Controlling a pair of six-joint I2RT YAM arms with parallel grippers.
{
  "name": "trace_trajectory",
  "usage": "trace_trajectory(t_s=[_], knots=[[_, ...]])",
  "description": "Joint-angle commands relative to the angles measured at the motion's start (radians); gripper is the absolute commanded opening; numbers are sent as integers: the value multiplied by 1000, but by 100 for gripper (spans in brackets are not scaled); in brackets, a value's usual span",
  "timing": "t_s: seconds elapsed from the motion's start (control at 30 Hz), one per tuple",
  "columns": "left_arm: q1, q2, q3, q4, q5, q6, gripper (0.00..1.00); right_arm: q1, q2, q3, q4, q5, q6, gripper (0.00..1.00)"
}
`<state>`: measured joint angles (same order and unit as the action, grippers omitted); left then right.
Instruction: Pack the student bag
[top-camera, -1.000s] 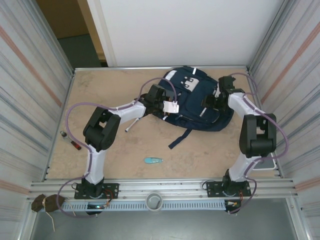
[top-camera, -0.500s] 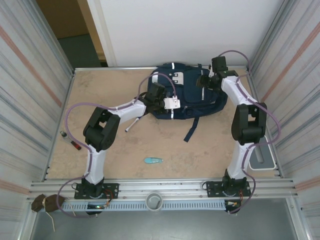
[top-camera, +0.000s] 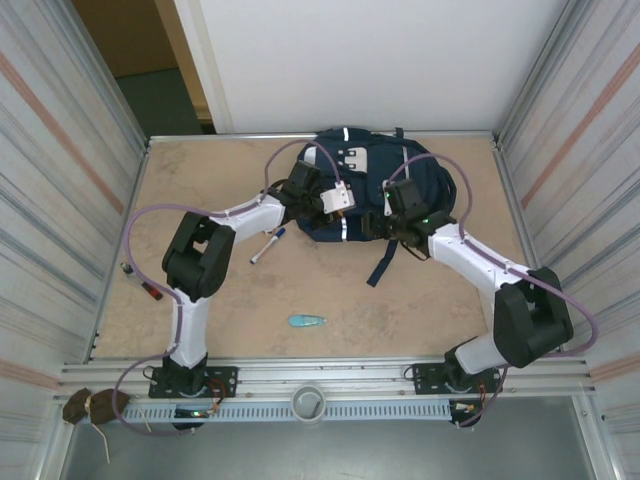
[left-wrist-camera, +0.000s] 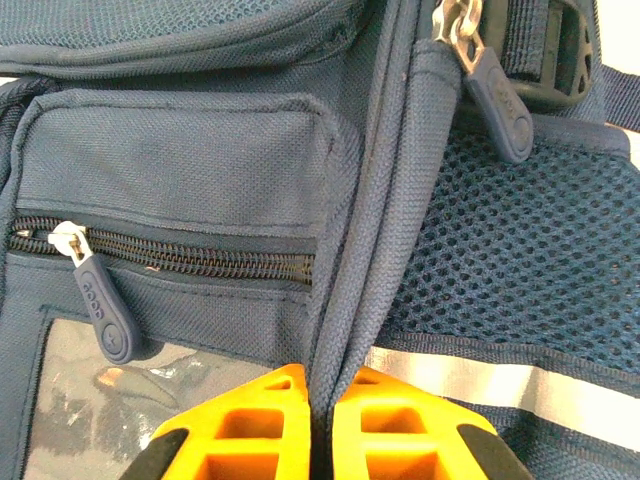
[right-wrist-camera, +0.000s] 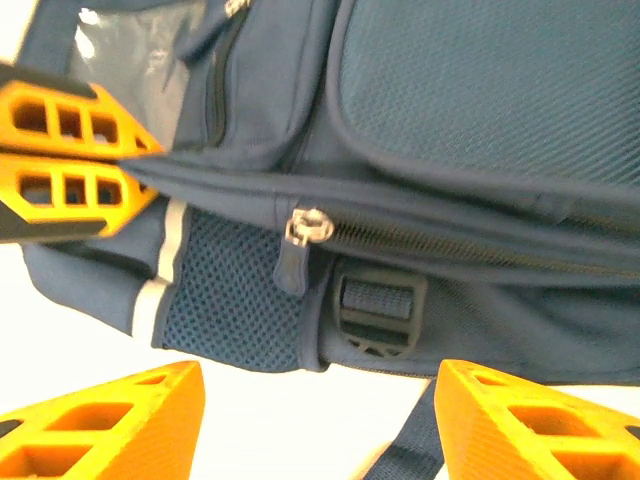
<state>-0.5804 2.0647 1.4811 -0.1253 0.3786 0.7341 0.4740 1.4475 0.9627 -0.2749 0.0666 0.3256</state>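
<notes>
The student bag (top-camera: 400, 172), navy with a pale stripe, lies at the back of the table. My left gripper (top-camera: 338, 213) is at its near left corner. In the left wrist view its orange fingers (left-wrist-camera: 262, 425) are shut on a raised seam of the bag (left-wrist-camera: 180, 170), beside the mesh pocket (left-wrist-camera: 520, 260). My right gripper (top-camera: 390, 222) hovers at the bag's near side. It stands open (right-wrist-camera: 320, 420) above bare table, just short of the bag (right-wrist-camera: 470, 90), with a zipper pull (right-wrist-camera: 298, 250) and a strap buckle (right-wrist-camera: 375, 312) ahead of it. The left gripper's fingers (right-wrist-camera: 70, 160) show there too.
A white and blue pen (top-camera: 267, 244) lies left of the bag. A small teal object (top-camera: 307, 321) rests mid-table near the front. A red-handled tool (top-camera: 143, 285) sits by the left wall. A dark strap (top-camera: 382, 262) trails from the bag toward me.
The left gripper has shut on the bag's seam and the bag has shifted toward the back wall. The right arm swung from the bag's far right side to its near side.
</notes>
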Motion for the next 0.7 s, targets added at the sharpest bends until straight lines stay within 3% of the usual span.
trace_trajectory(t_s=[0.0, 0.13, 0.67], knots=[[4, -43, 28, -42, 129, -58, 0, 41, 21, -26, 146, 88, 46, 60], [10, -39, 35, -43, 163, -75, 0, 79, 90, -21, 217, 169, 54, 60], [19, -35, 47, -69, 200, -65, 0, 109, 254, 86, 223, 395, 13, 37]])
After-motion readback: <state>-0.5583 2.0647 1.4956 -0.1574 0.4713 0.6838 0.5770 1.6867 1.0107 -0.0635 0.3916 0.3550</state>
